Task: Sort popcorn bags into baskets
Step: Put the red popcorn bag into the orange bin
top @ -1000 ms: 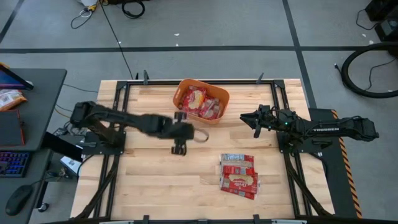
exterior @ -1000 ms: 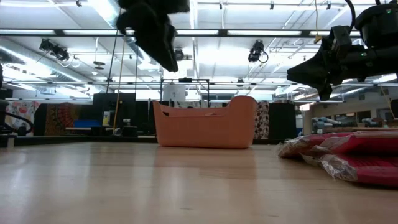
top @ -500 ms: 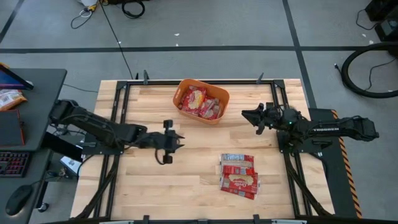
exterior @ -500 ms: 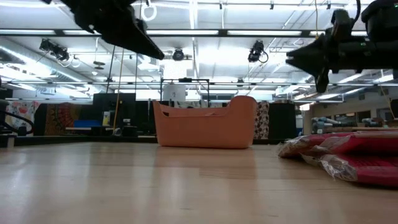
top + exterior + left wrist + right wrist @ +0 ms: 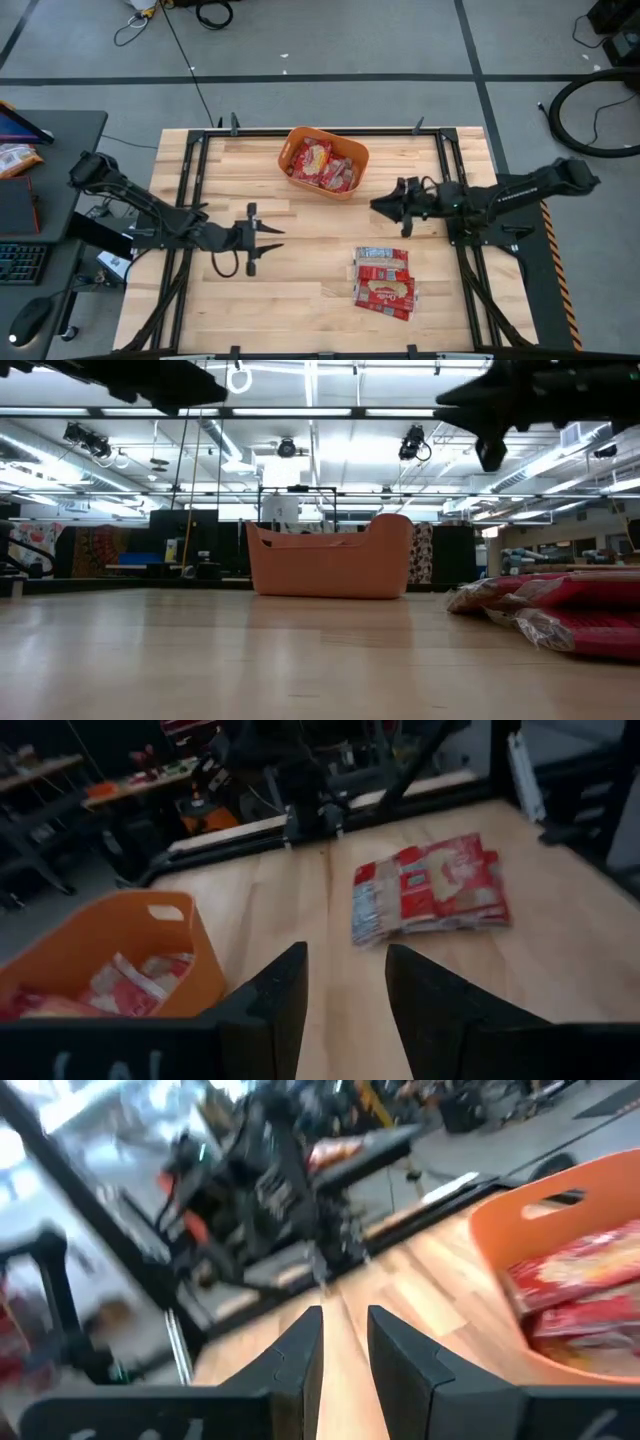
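orange basket (image 5: pixel 325 163) at far edge w/ bags, both tools (image 5: pixel 262 238) (image 5: pixel 385 206) part-open, empty.

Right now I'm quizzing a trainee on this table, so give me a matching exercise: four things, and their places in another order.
Things:
1. basket
2. loose bags
3. left gripper
4. right gripper

Places:
A. front of table, right of centre
B. back edge, centre
C. between basket and loose bags
D. left of the loose bags

Pairs: 1-B, 2-A, 3-D, 4-C

Wood table (image 5: pixel 240 310): basket (image 5: pixel 355 160), popcorn bags (image 5: pixel 384 281).
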{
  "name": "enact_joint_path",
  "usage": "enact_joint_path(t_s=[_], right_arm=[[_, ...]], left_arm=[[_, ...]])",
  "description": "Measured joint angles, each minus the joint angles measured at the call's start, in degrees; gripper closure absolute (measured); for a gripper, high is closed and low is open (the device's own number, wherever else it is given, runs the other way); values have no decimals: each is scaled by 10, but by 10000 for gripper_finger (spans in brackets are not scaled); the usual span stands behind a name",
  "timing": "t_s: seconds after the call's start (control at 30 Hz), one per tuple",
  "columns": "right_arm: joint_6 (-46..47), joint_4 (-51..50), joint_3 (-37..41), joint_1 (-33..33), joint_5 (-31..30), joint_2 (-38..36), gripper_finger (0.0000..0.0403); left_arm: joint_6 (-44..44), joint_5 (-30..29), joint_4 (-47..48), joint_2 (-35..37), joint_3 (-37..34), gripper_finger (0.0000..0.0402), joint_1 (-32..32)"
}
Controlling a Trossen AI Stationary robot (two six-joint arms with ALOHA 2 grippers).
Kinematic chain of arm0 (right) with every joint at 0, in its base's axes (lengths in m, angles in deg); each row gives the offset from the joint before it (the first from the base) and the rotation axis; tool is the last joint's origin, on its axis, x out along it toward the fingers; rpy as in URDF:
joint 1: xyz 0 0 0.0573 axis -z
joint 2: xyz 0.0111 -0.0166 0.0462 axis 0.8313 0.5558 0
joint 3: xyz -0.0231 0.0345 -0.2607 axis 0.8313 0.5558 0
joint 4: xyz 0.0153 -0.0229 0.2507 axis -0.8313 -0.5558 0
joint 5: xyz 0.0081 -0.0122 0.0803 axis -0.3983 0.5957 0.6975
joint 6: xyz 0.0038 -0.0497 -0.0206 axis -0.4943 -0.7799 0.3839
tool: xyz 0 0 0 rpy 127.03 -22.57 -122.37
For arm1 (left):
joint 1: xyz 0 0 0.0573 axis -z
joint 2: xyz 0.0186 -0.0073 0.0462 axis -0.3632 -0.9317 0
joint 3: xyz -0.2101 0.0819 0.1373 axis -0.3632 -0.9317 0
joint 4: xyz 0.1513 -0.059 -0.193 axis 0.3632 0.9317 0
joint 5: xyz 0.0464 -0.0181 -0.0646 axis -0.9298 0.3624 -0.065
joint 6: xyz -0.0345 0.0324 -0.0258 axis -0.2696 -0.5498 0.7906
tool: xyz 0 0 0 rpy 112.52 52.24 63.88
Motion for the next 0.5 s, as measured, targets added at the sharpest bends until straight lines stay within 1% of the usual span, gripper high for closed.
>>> enact_joint_path(t_s=[0.07,0.13,0.27,0.37,0.43,0.5], right_arm=[[-21,-41,-42,-21,-4,35,316],[-27,-105,-88,-39,-11,69,316],[-15,-301,-187,-75,-44,138,316],[19,-455,-262,-106,-59,194,316],[39,-544,-310,-127,-61,234,316],[52,-609,-359,-150,-62,279,316]], left_arm=[[23,-1,0,13,-5,260,10],[48,-1,1,20,-10,260,17],[88,0,8,20,-10,260,27],[105,-1,15,20,-9,260,30],[106,-1,19,20,-10,260,30],[106,-1,19,19,-10,260,29]])
